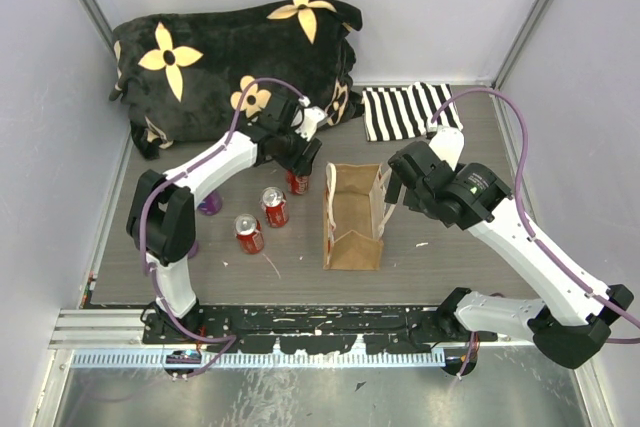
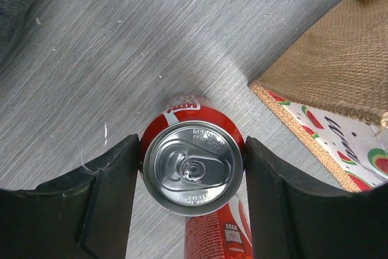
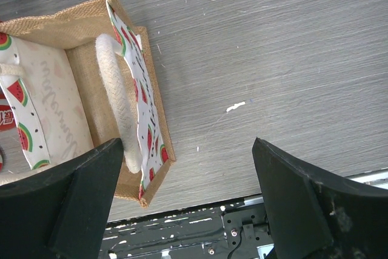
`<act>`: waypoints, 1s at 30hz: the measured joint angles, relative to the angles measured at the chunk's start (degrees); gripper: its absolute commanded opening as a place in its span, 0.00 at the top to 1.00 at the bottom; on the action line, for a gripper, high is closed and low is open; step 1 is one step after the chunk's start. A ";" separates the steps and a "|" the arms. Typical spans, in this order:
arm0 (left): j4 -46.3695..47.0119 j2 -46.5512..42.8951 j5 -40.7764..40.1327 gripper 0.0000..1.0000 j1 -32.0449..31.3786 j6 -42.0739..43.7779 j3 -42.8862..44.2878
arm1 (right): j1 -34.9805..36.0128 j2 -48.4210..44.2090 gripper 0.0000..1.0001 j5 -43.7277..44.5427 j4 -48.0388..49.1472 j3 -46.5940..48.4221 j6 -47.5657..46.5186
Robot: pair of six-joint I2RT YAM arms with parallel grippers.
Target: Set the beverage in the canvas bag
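Left pincer (image 2: 193, 150) clasped the upright beverage can (image 2: 194, 171) by its sides, likely for lifting; right pincer (image 3: 188, 147) hovered open beside the canvas bag (image 3: 48, 25).

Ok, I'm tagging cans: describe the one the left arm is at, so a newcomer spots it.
Find the big black flowered cushion at the back, then the tan canvas bag in front of it. A red drink can stands off the bag's far left corner. Unlike the two red cans farther left, it sits between the fingers of the left claw.
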 measured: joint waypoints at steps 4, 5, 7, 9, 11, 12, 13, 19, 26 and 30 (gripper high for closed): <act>-4.52 0.00 -0.81 1.00 0.02 0.66 4.07 | 0.00 0.00 0.06 0.24 0.00 0.00 0.00; -5.51 0.00 -0.85 1.00 0.02 0.83 5.75 | 0.00 0.00 0.06 0.35 0.00 0.00 -0.02; -6.71 0.00 -0.94 1.00 0.02 1.05 8.50 | 0.00 0.00 0.06 0.42 0.00 0.00 0.00; -7.96 0.00 -0.98 1.00 0.02 1.38 11.78 | 0.00 -0.02 0.06 0.44 0.02 -0.02 -0.02; -9.18 0.02 -0.98 1.00 0.04 1.60 15.30 | 0.00 -0.02 0.06 0.59 0.02 -0.15 -0.02; -10.19 0.22 -0.92 1.00 0.02 1.68 17.66 | 0.00 -0.02 0.06 0.61 0.02 -0.17 -0.02; -11.23 0.57 -0.83 1.00 0.02 1.70 20.68 | 0.00 -0.02 0.05 0.66 0.04 -0.20 0.00; -15.39 4.81 1.40 1.00 -0.04 0.52 39.69 | 0.00 -0.66 0.00 1.16 0.04 -0.22 0.02; -18.45 8.15 4.74 1.00 -3.54 -1.53 50.29 | 0.00 -2.67 0.00 2.51 -0.13 -0.63 1.36; -20.13 8.26 6.40 1.00 -7.19 -2.71 49.18 | 0.00 -4.81 0.00 3.58 -1.05 -0.72 2.80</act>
